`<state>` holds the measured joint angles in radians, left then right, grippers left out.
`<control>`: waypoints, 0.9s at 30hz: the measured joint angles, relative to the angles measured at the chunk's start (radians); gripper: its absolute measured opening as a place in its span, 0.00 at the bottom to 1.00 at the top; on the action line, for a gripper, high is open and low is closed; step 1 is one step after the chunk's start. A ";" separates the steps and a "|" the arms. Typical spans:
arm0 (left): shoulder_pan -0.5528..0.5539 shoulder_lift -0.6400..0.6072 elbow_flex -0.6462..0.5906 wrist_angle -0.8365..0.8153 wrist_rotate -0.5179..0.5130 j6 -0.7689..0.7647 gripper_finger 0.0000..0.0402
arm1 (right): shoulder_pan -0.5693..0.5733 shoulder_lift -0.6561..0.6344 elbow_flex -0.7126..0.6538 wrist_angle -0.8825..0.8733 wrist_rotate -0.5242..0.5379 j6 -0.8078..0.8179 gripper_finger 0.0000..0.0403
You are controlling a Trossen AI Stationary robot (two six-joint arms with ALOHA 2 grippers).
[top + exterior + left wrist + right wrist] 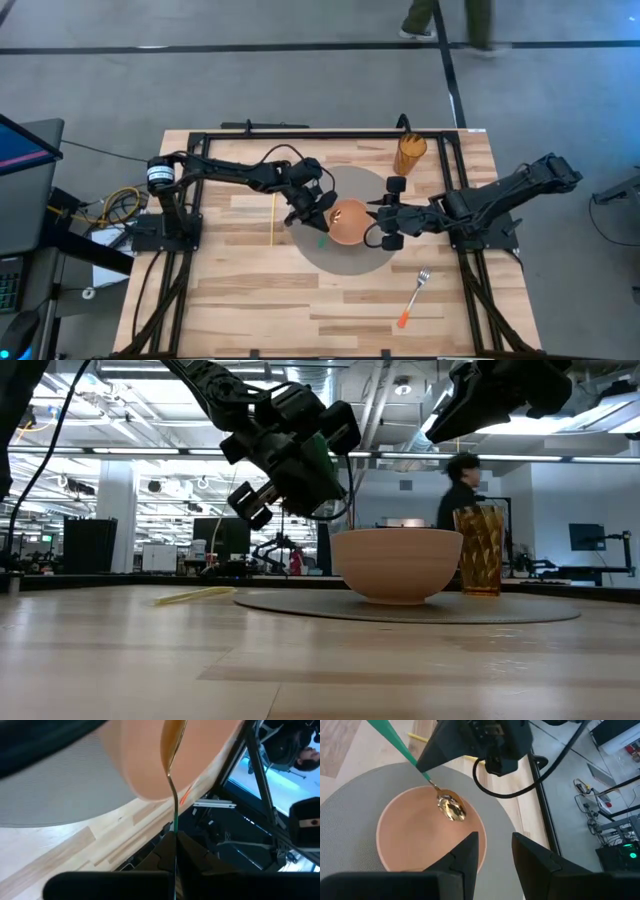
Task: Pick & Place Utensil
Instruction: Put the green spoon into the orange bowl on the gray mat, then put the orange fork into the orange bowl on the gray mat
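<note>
A spoon with a green handle (395, 740) and a gold head (451, 810) is in my left gripper (318, 212), which is shut on it at the left rim of a peach bowl (350, 222). The bowl stands on a round grey mat (345, 262). The spoon's head hangs inside the bowl; whether it touches the bowl's floor I cannot tell. My right gripper (495, 852) is open and empty, hovering over the bowl's right side (383, 225). In the low view the left gripper (290, 470) is above and left of the bowl (397, 565). My left gripper pinches the spoon's green handle near the metal neck (422, 770) between its two fingers. It comes slanting down from the table's left side, fingers across the handle. The spoon is tilted, head (172, 745) lower and inside the bowl, while the handle's free end (321, 240) sticks out behind the fingers.
An amber ribbed cup (409, 153) stands on the table beyond the mat's far right. A fork with an orange handle (413, 297) lies near the right front. A thin yellow stick (272, 220) lies left of the mat. A person (462, 485) walks behind the table.
</note>
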<state>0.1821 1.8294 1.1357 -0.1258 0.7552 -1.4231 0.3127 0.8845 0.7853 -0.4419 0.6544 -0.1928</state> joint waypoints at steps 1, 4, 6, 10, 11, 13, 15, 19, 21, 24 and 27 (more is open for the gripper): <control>0.000 0.000 -0.004 0.000 0.000 0.000 0.01 | 0.000 0.000 0.000 0.000 0.000 0.000 0.28; -0.001 0.000 -0.011 0.000 -0.014 0.001 0.01 | 0.000 0.000 0.000 0.000 0.000 0.000 0.28; 0.001 0.000 -0.012 0.000 -0.030 0.002 0.02 | 0.000 0.000 0.000 0.000 0.000 0.000 0.28; 0.005 0.000 -0.012 0.000 -0.037 0.004 0.08 | 0.000 0.000 0.000 0.000 0.000 0.000 0.28; 0.005 0.000 -0.012 0.001 -0.037 0.005 0.09 | -0.001 0.000 0.000 0.000 0.000 0.001 0.28; 0.004 0.000 -0.012 0.001 -0.037 0.004 0.12 | 0.000 0.000 0.000 0.000 0.000 0.001 0.28; 0.004 0.000 -0.012 0.001 -0.037 0.004 0.14 | 0.000 0.000 0.000 0.000 0.000 0.001 0.28; 0.006 0.000 -0.012 0.009 -0.037 -0.012 0.17 | 0.000 0.000 0.000 0.000 0.000 0.002 0.28; 0.005 0.000 -0.013 0.024 -0.037 -0.018 0.18 | 0.000 0.000 0.000 0.000 0.000 0.003 0.28; 0.006 0.000 -0.013 0.078 -0.026 -0.019 0.18 | 0.000 0.000 0.000 0.000 0.000 0.003 0.28; 0.008 -0.001 -0.013 0.206 0.019 0.018 0.18 | 0.000 0.000 0.000 0.000 -0.001 0.018 0.28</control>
<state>0.1902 1.8282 1.1229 0.0807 0.7741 -1.4048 0.3122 0.8845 0.7853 -0.4416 0.6537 -0.1745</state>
